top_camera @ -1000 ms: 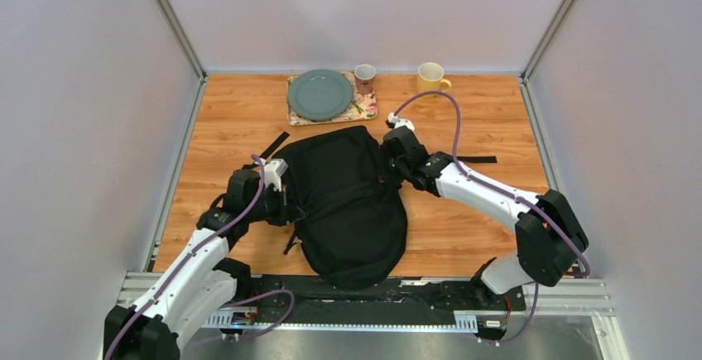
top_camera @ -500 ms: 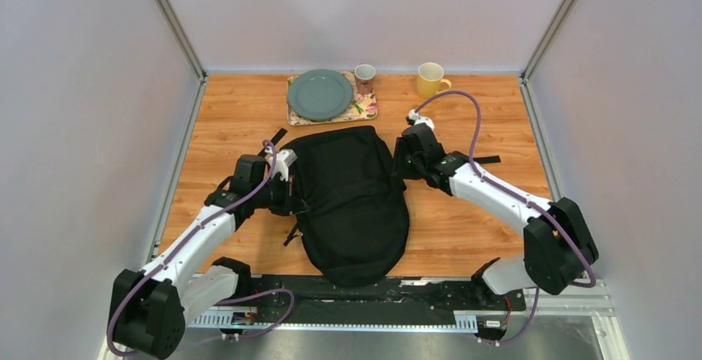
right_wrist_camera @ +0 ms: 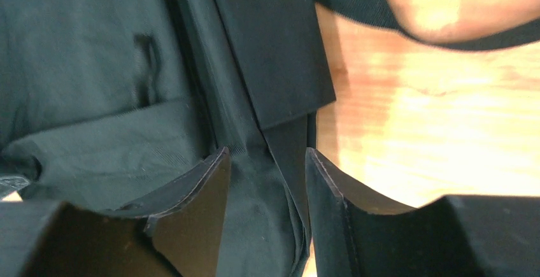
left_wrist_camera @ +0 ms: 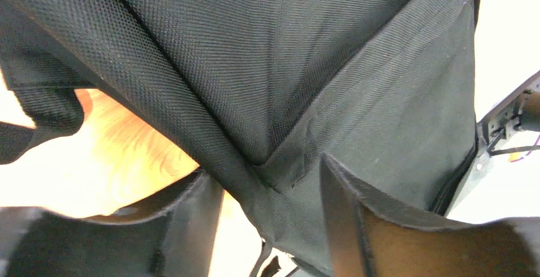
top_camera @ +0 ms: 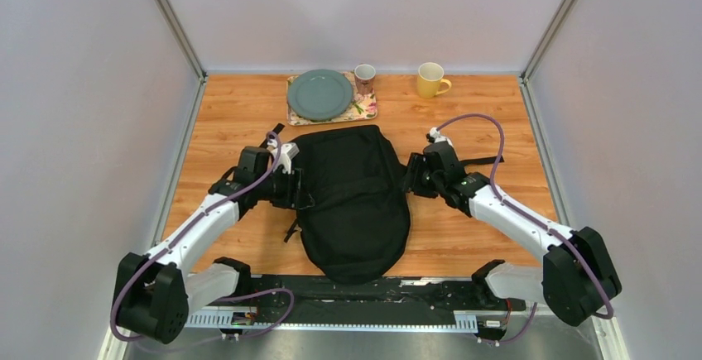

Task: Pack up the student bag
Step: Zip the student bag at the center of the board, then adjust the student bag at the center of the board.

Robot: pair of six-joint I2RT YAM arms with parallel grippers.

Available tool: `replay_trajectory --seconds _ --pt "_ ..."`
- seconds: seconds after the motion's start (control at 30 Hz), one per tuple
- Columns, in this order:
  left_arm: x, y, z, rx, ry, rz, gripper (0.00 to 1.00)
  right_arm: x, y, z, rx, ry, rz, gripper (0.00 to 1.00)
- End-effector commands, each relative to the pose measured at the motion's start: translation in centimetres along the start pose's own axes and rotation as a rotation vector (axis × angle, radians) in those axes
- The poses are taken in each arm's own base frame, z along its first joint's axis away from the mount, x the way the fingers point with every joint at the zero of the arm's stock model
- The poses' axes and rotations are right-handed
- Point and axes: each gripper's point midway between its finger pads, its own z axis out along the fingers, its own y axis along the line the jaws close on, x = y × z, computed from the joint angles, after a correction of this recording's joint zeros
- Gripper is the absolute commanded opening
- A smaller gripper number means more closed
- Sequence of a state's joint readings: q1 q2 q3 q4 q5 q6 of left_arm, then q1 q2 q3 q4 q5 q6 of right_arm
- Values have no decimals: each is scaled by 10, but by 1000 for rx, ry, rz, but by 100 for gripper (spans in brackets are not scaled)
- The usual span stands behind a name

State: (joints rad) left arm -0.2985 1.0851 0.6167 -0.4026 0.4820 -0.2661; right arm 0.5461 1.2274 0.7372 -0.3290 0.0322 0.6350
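The student bag [top_camera: 352, 203], a large black backpack, lies flat in the middle of the wooden table. My left gripper [top_camera: 296, 188] is at its left edge. In the left wrist view its jaws stand apart with a fold of the bag's fabric [left_wrist_camera: 280, 99] lying loose between them; the gripper [left_wrist_camera: 267, 188] is open. My right gripper [top_camera: 411, 180] is at the bag's right edge, also open. In the right wrist view the gripper [right_wrist_camera: 266, 162] straddles the bag's side seam [right_wrist_camera: 255, 86] without pinching it.
A teal plate [top_camera: 319, 93] sits on a floral mat [top_camera: 367, 110] at the back, with a small brown mug [top_camera: 364, 77] and a yellow mug [top_camera: 431, 79] beside it. Black straps [top_camera: 476, 160] trail on the table to the bag's right and at its upper left [top_camera: 276, 141].
Both grippers have gone from shut to open and let go of the bag's edges. The right arm has swung outward, and the bag has settled flatter.
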Motion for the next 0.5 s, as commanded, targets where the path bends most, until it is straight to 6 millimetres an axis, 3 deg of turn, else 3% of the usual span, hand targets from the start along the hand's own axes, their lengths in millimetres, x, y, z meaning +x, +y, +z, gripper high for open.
replay_trajectory --seconds 0.0,0.17,0.23,0.27,0.3,0.33,0.37,0.4,0.47 --pt "-17 -2 -14 -32 -107 12 71 14 18 -5 -126 45 53 52" --pt "-4 -2 -28 -55 -160 -37 73 25 11 -3 -113 75 45 54" --pt "14 -3 -23 -29 -130 -105 74 31 10 -1 -121 99 44 54" --pt "13 -10 -22 16 -156 -111 74 33 10 0 -124 108 44 54" --pt "30 -17 -15 86 -117 -139 75 37 10 2 -130 125 48 54" --pt "34 -23 -13 131 -117 -186 75 40 9 3 -130 133 51 54" --pt "25 -30 -11 185 -170 -177 75 42 8 4 -121 141 58 54" --pt "43 -32 -4 228 -134 -236 75 44 3 6 -97 141 83 53" --pt "49 -29 3 238 -133 -251 76 52 -4 6 -86 140 107 52"
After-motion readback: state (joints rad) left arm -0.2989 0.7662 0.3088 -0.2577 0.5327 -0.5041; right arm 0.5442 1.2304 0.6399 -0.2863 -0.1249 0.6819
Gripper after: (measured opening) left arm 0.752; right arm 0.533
